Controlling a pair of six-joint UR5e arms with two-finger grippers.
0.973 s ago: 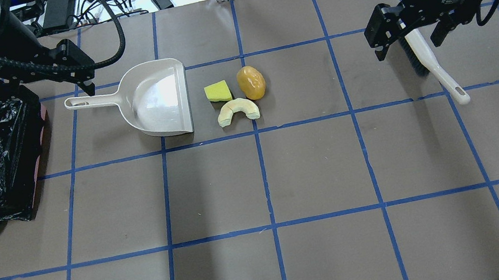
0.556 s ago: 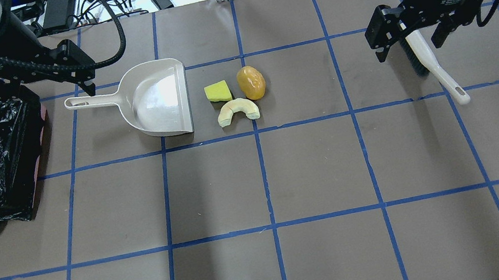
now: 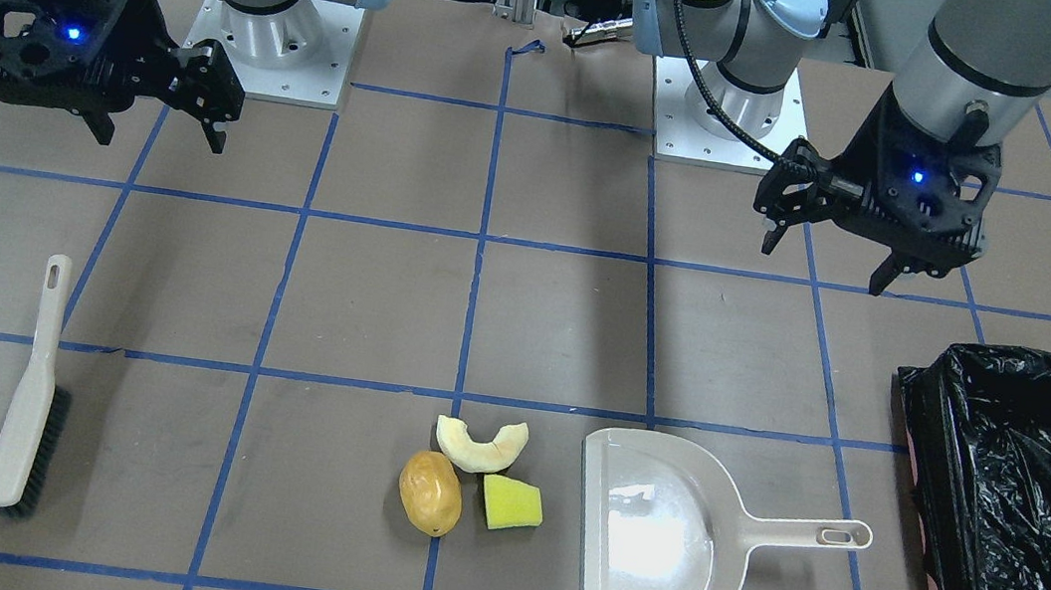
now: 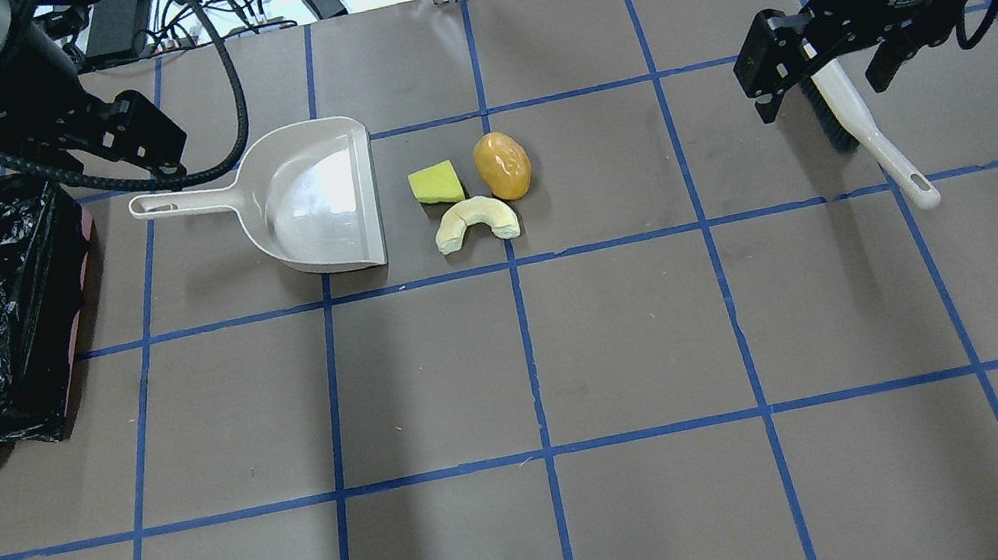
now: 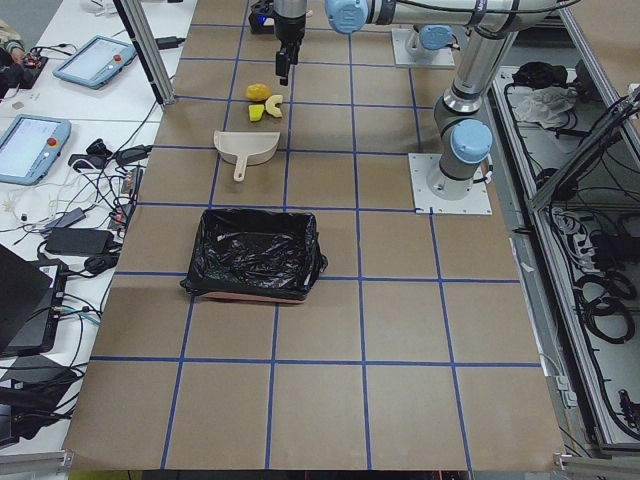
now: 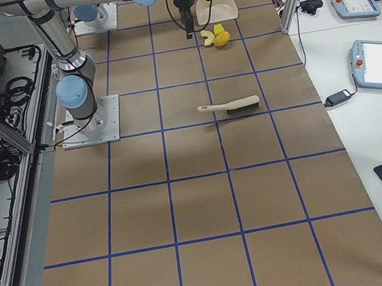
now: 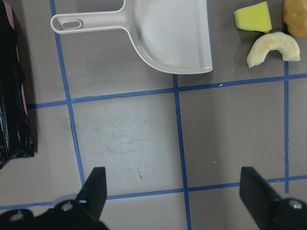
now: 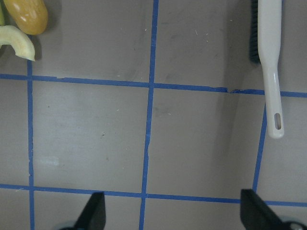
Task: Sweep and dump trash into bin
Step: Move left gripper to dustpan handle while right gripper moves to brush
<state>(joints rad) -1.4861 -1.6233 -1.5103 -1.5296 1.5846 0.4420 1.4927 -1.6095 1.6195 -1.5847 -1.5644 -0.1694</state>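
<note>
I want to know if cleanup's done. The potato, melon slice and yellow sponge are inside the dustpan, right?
No. The potato, melon rind slice and sponge wedge lie on the table beside the dustpan's open edge, not inside it; the dustpan holds nothing. The exterior front-facing view shows this.

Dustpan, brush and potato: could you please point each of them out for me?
dustpan (image 4: 313, 199), overhead exterior view, middle of the scoop.
brush (image 3: 27, 404), exterior front-facing view, white back above the bristles.
potato (image 4: 502, 165), overhead exterior view, centre.
</note>
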